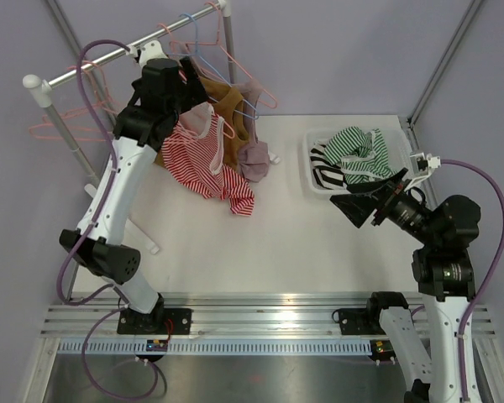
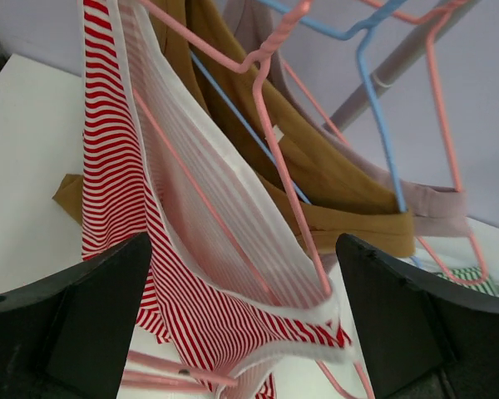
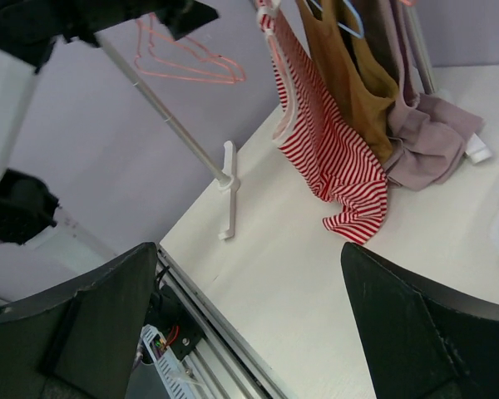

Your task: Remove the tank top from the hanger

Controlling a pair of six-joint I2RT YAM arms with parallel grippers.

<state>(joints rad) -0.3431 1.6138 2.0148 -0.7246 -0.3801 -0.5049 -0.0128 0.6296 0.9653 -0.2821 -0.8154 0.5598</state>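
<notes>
While the left hand (image 2: 243, 243) gapes wide and empty, the tank top (image 2: 121, 174) hangs just ahead.

Legible text: none is showing in any view | white tab (image 3: 480, 150) on mauve garment (image 3: 432, 137): is showing no readable print | small circuit board (image 1: 159, 343): markings are appearing too small to read

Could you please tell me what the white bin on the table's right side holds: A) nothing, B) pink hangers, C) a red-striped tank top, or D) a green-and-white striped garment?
D: a green-and-white striped garment lies in the white bin, while the red-striped tank top hangs on the rack.
</notes>
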